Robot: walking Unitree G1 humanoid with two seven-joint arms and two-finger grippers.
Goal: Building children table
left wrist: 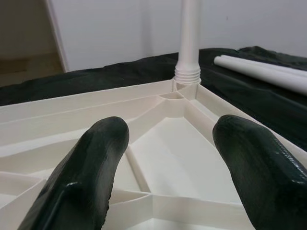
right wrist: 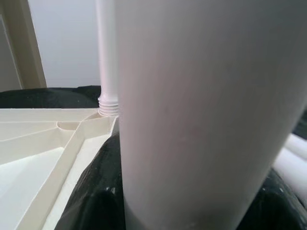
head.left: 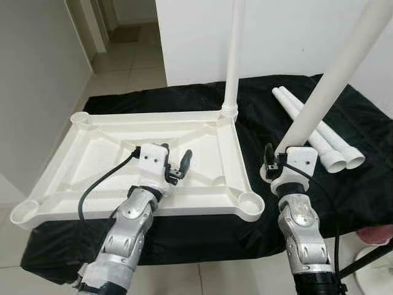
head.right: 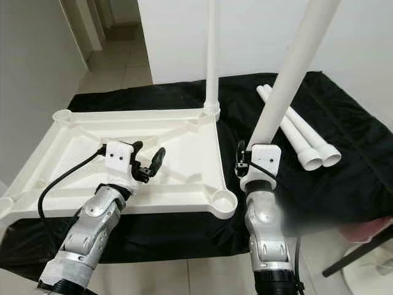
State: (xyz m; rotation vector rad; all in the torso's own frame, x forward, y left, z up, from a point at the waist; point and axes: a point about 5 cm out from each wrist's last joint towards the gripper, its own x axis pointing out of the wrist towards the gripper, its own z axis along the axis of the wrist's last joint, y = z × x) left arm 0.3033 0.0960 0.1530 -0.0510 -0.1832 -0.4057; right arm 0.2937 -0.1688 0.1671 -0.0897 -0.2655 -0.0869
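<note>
Black cloth (head.left: 368,178) covered the work surface, white wall behind, tiled floor and a doorway at upper left of the frame. Tabletop (head.left: 92,153) lay upside down on the cloth, left-centre of frame, ribs up. One leg (head.left: 233,55) already stood upright in the far-right corner socket (head.left: 229,112), upper centre. Right gripper (head.left: 270,161) was clenched on a second leg (head.left: 334,77), held tilted, upper end leaning off the top right of the frame, lower end just right of the near-right socket (head.left: 250,201), apart from it. Left gripper (head.left: 178,166) hovered over the tabletop's middle, fingers (left wrist: 91,163) spread, holding nothing. Two spare legs (head.left: 319,132) lay side by side on the cloth at right. Count: 1 tabletop, 4 legs (1 fitted, 1 in hand, 2 lying), 4 corner sockets, three of them empty. Judged step: seat the held leg in the near-right socket. To do it well: bring the leg plumb first, centre its threaded end over the socket, lower straight, then turn; starting tilted risks cross-threading. Left gripper should press the tabletop down near that corner so it doesn't slide on the cloth. Roughly a quarter done.
</note>
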